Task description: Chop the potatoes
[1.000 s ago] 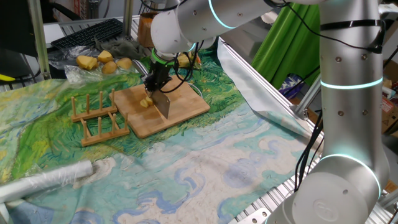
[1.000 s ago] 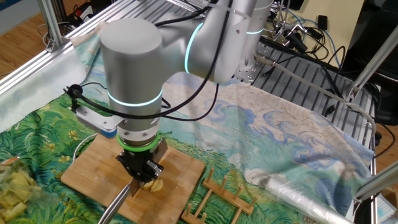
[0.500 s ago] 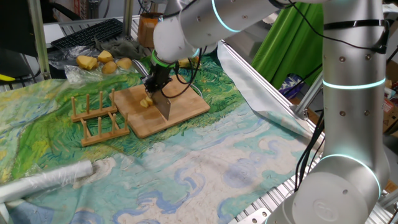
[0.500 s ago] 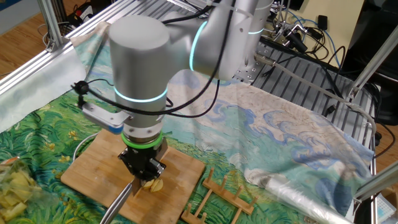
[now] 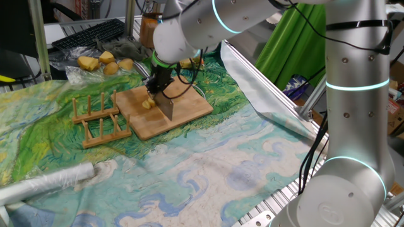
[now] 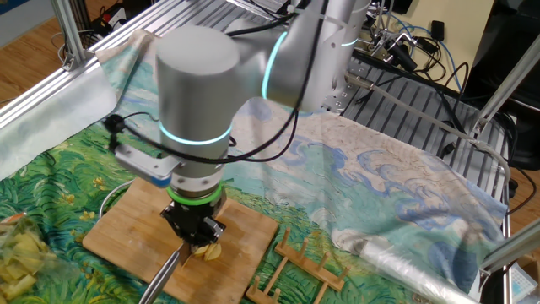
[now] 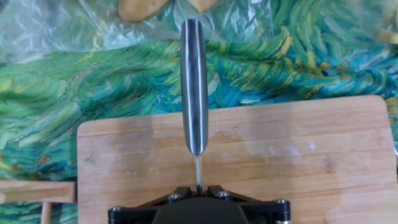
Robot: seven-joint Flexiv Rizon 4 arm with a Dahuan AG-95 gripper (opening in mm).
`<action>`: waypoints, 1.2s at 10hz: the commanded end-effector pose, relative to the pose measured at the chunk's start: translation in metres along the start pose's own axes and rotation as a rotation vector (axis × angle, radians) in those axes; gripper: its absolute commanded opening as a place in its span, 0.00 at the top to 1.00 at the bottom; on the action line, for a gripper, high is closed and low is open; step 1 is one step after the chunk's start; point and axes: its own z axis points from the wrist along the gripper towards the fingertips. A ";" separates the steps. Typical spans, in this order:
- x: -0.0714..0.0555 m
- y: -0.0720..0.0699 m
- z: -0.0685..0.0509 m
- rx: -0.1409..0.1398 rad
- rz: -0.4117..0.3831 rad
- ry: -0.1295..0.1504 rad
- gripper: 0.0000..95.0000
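The end effector (image 5: 158, 85) grips a knife (image 5: 165, 105) by the top of its blade, jaws narrow around it, above the wooden board (image 5: 189, 110). In one fixed view the blade hangs below the end effector with its lower edge down at the board, at about the board's middle. The potatoes (image 5: 148, 103), a small pale-yellow cluster, lie on the board just beside the blade, at 9 o'clock of it; whether blade and potatoes touch cannot be told.

In the other fixed view the end effector (image 6: 193, 237) sits low over the board (image 6: 118, 232), the knife (image 6: 165, 272) slants away toward 7 o'clock, and the potatoes (image 6: 207, 251) show as a yellow bit just at 4 o'clock of the black fingers.

In the hand view the end effector (image 7: 198, 198) fills the bottom edge, and the knife (image 7: 194, 87) runs straight up toward 12 o'clock, its grey handle crossing the far edge of the board (image 7: 311, 155). The potatoes are not seen here.

At 9 o'clock of the board in one fixed view stands a wooden rack (image 5: 98, 120) on the painted cloth (image 5: 214, 170) that covers the table. At 11 o'clock, well apart from the board, whole potatoes (image 5: 104, 63) rest on clear plastic. A plastic roll (image 5: 47, 184) lies near the table's 7 o'clock corner.
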 end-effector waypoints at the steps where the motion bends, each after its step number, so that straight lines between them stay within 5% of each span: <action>1: 0.002 -0.002 -0.004 0.003 -0.005 -0.005 1.00; 12: 0.000 -0.010 -0.017 0.006 -0.020 -0.001 1.00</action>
